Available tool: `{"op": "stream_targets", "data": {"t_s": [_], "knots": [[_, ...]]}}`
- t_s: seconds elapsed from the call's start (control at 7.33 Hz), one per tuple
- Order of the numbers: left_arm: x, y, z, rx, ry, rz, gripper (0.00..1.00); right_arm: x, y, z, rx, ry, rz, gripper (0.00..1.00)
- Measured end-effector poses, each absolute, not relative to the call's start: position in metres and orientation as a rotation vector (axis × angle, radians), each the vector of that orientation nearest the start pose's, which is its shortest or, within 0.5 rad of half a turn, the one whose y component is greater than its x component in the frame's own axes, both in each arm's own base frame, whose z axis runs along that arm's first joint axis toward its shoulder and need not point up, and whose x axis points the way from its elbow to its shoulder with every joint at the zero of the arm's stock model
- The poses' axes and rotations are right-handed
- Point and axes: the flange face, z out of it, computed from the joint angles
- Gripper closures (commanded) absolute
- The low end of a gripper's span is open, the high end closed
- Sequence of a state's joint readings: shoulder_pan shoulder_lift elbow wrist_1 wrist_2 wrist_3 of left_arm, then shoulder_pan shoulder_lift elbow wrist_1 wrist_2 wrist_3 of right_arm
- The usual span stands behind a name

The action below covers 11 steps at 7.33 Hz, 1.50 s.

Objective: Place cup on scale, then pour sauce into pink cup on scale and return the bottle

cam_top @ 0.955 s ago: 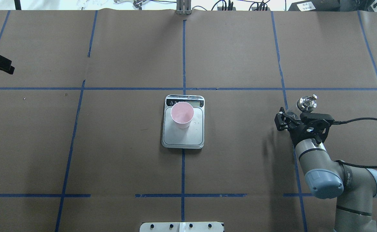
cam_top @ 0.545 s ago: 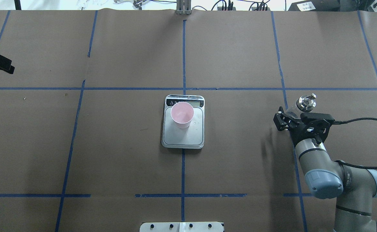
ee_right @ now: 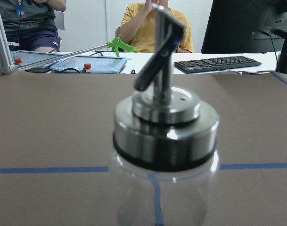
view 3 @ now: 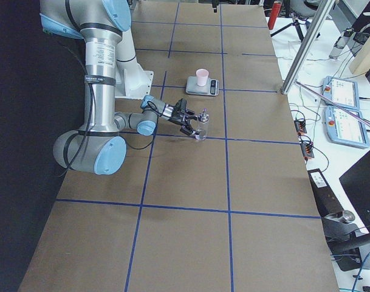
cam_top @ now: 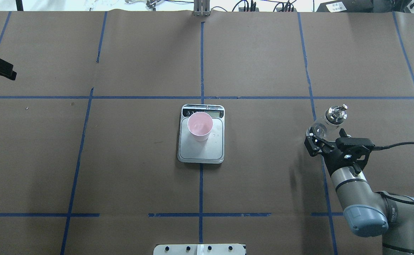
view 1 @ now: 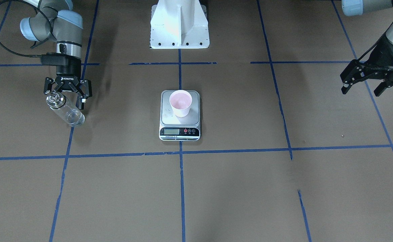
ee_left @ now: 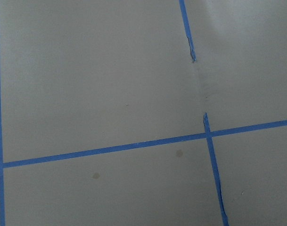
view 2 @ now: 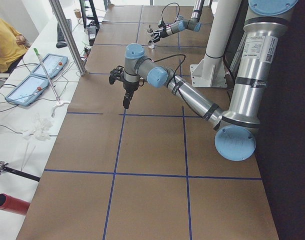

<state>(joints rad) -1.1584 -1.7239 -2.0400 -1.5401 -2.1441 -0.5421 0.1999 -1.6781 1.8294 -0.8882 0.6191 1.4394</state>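
The right claw point(view 1: 65, 97) has its jaws spread wide, wider than the bottle point(view 1: 69, 115), and grips nothing. The bottle stands upright on the bench point(view 1: 236, 188) directly ahead of this claw, its silver cap about level with the fingertips and between them. Whether a finger touches the glass cannot be told. From the right wrist camera the cap and slanted spout fill the middle of the view at close range, with the clear glass body below. A blue tape line point(view 1: 62, 174) runs under the bottle and on past the claw.

Well off to this claw's left, near the bench's middle, lies the scale point(view 1: 193, 117), its display strip turned away from the robot. The cup point(view 1: 180, 102) stands upright on the silver platform, on the part nearer the display, its pink inside showing. Nothing else lies on the platform beside it.

Farther out the same way, well beyond the scale, the left claw point(view 1: 361, 88) hangs above the bench with its jaws parted and empty. Its wrist camera sees only brown bench cover and blue tape.
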Motion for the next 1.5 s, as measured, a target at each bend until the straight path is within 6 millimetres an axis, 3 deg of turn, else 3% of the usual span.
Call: {"op": "stream_targets", "data": {"t_s": [0.27, 0.68, 0.95, 1.23, 1.5], "knots": [[0.133, -0.501, 0.367, 0.255, 0.759, 0.044, 0.00, -0.388, -0.281, 0.496, 1.010, -0.611, 0.420, 0.00], [0.133, -0.502, 0.369, 0.250, 0.758, 0.045, 0.00, -0.328, -0.251, 0.531, 0.895, -0.682, 0.347, 0.00], [0.134, -0.502, 0.371, 0.247, 0.757, 0.052, 0.00, -0.291, -0.244, 0.558, 0.802, -0.729, 0.281, 0.00], [0.134, -0.502, 0.374, 0.245, 0.755, 0.056, 0.00, -0.260, -0.264, 0.578, 0.713, -0.735, 0.222, 0.00], [0.133, -0.500, 0.375, 0.240, 0.766, 0.072, 0.00, -0.211, -0.302, 0.593, 0.632, -0.749, 0.163, 0.00]]}}
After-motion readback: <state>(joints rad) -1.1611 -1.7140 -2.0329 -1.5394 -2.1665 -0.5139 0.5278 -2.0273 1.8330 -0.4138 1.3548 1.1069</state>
